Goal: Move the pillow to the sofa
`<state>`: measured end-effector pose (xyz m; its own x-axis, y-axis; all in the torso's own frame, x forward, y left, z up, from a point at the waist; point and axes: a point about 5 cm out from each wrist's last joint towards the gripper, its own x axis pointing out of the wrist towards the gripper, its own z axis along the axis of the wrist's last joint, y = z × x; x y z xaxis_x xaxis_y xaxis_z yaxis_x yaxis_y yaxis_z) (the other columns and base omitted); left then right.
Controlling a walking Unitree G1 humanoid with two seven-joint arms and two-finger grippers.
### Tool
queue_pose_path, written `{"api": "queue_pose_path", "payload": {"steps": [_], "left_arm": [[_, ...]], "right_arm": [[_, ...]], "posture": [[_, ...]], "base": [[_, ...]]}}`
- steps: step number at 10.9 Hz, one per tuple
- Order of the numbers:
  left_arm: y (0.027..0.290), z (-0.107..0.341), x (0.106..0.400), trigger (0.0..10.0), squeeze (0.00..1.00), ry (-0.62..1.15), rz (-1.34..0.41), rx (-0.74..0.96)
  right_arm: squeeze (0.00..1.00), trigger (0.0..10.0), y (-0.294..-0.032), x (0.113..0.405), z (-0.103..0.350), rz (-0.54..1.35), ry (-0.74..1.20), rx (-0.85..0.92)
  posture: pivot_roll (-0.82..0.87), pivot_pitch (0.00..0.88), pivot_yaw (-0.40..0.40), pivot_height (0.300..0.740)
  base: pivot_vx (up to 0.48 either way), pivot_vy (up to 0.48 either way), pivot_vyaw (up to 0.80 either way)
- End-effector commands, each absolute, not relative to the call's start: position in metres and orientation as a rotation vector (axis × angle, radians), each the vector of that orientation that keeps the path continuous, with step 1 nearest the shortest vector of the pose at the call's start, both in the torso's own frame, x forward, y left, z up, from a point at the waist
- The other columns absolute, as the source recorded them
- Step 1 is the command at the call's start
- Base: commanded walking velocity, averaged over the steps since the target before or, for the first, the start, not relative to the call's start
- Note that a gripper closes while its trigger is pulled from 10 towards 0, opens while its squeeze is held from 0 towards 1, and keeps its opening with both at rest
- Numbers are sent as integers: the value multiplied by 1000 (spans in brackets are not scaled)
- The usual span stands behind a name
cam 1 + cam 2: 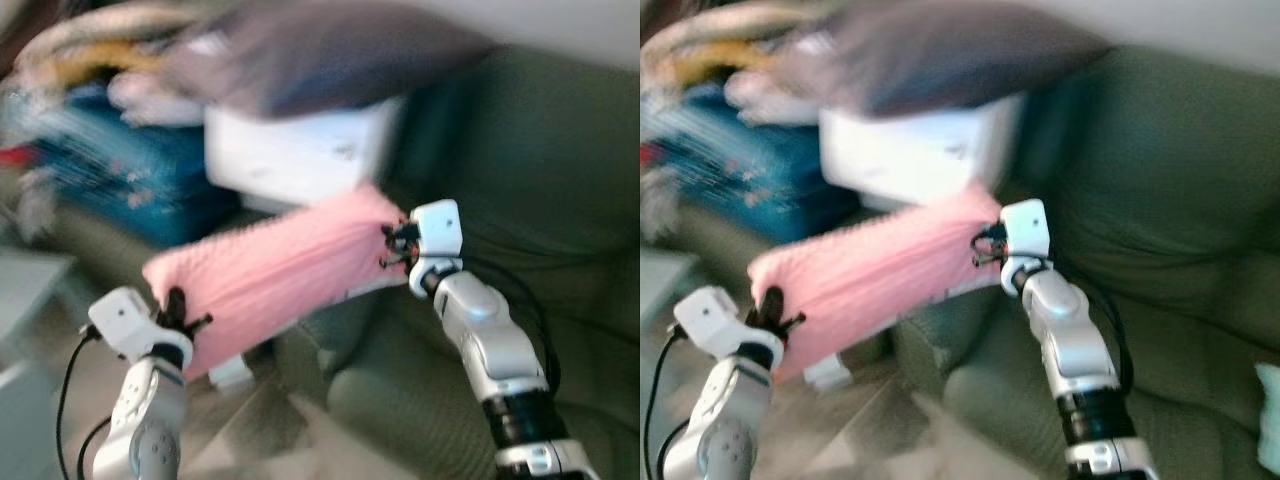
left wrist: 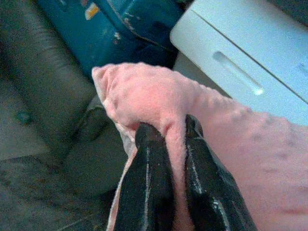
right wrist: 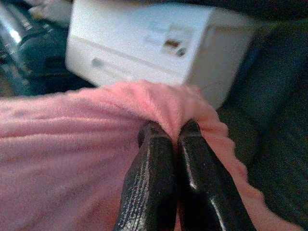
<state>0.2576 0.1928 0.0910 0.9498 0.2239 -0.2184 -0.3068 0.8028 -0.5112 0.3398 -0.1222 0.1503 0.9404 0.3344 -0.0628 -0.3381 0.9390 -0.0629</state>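
A pink fuzzy pillow (image 1: 275, 275) hangs stretched in the air between my two grippers, above the front of a dark green sofa (image 1: 520, 190). My left gripper (image 1: 178, 312) is shut on the pillow's lower left end; in the left wrist view the black fingers (image 2: 147, 178) pinch a fold of the pink fabric (image 2: 231, 139). My right gripper (image 1: 392, 245) is shut on the upper right end, and the right wrist view shows its fingers (image 3: 154, 178) pressed together on the pillow's edge (image 3: 72, 149). The head views are blurred.
A white box (image 1: 300, 150) with a dark grey cushion (image 1: 320, 50) on top sits on the sofa behind the pillow. A blue case (image 1: 120, 175) and piled cloths (image 1: 90, 40) lie to the left. The green seat cushions (image 1: 400, 400) lie below.
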Motion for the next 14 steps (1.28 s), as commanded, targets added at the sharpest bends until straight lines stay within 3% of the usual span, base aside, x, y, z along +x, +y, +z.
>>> {"api": "queue_pose_path", "payload": {"steps": [1,14], "left_arm": [[193,92,256,10000,0,138,309,-599],[193,92,257,10000,0,129,310,-632]], "right_arm": [[0,10000,-120,342,163,341,1,-77],[0,10000,-120,344,165,343,2,-80]], "posture": [[-206,0,6,740],[-211,0,0,740]], "base": [[0,0,-775],[0,0,-775]]}}
